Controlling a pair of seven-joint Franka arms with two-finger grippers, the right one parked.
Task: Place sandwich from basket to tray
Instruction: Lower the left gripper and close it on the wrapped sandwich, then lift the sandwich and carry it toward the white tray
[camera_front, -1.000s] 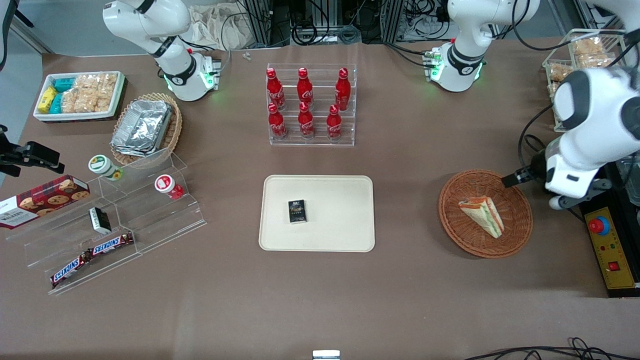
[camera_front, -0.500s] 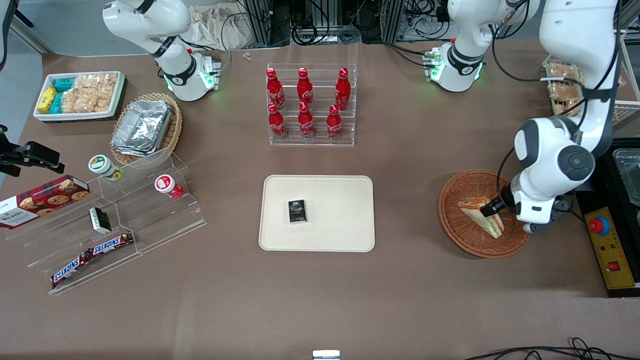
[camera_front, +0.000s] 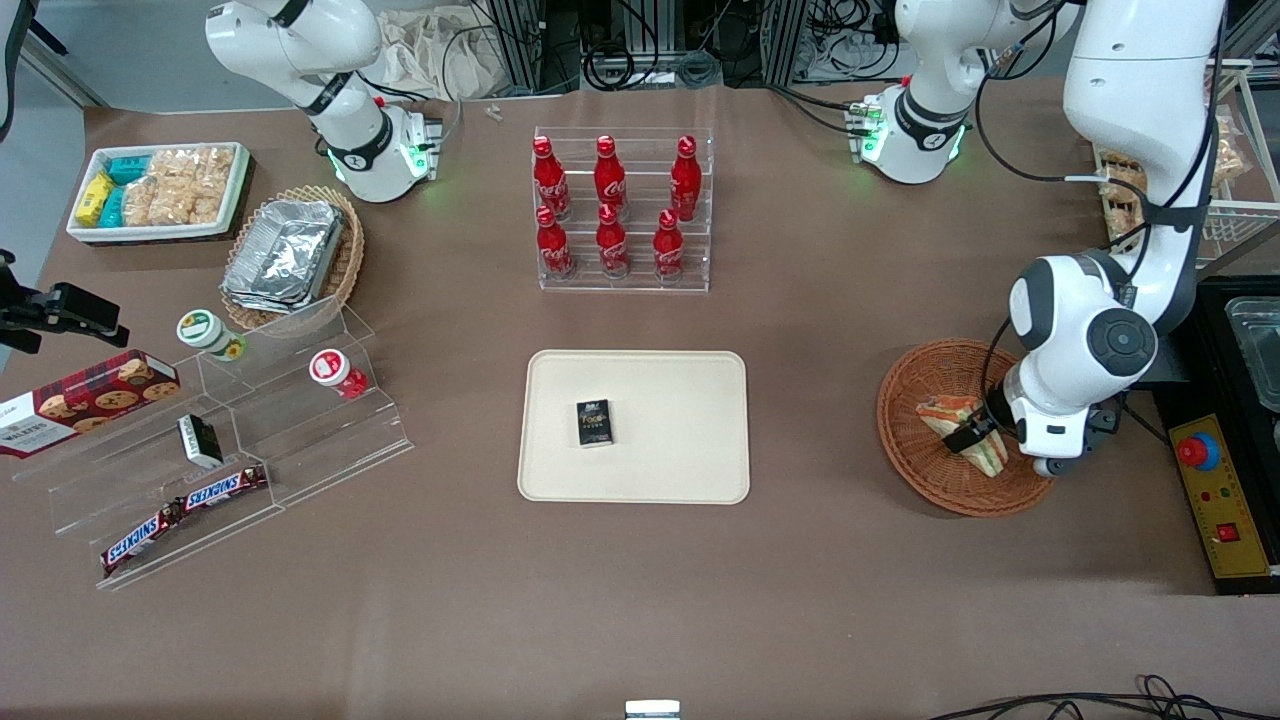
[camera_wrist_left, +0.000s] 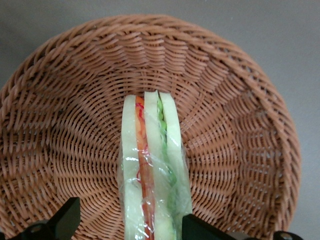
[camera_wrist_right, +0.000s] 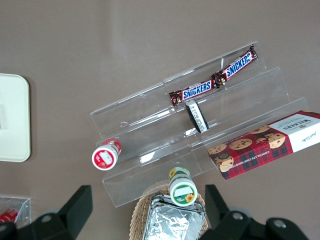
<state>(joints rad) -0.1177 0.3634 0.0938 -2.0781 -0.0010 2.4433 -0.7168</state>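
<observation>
Grasp step: L gripper (camera_wrist_left: 127, 222) spread, straddling wrapped triangular white-bread sandwich (camera_wrist_left: 152, 170) in round reddish-brown wicker basket (camera_wrist_left: 240, 130). Next: pinch, lift, carry to flat cream rect. tray (camera_front: 690, 400).

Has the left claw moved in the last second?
Yes. The left claw has come in from the round reddish-brown wicker basket's rim to straddle the wrapped triangular sandwich, open.

A clear acrylic tiered stand (camera_wrist_right: 200, 125) is being seen on the brown table. Two Snickers bars (camera_wrist_right: 214, 77) are being held end to end on one step, with a small black packet (camera_wrist_right: 196, 116) beside them. A red-lidded cup (camera_wrist_right: 104, 156) and a green-lidded cup (camera_wrist_right: 181, 189) are lying on other steps. A red cookie box (camera_wrist_right: 267, 145) is resting alongside, foil containers (camera_wrist_right: 170, 222) in a wicker basket (camera_wrist_right: 142, 215) are showing, and a cream tray (camera_wrist_right: 12, 117) is being cut off at the edge.
</observation>
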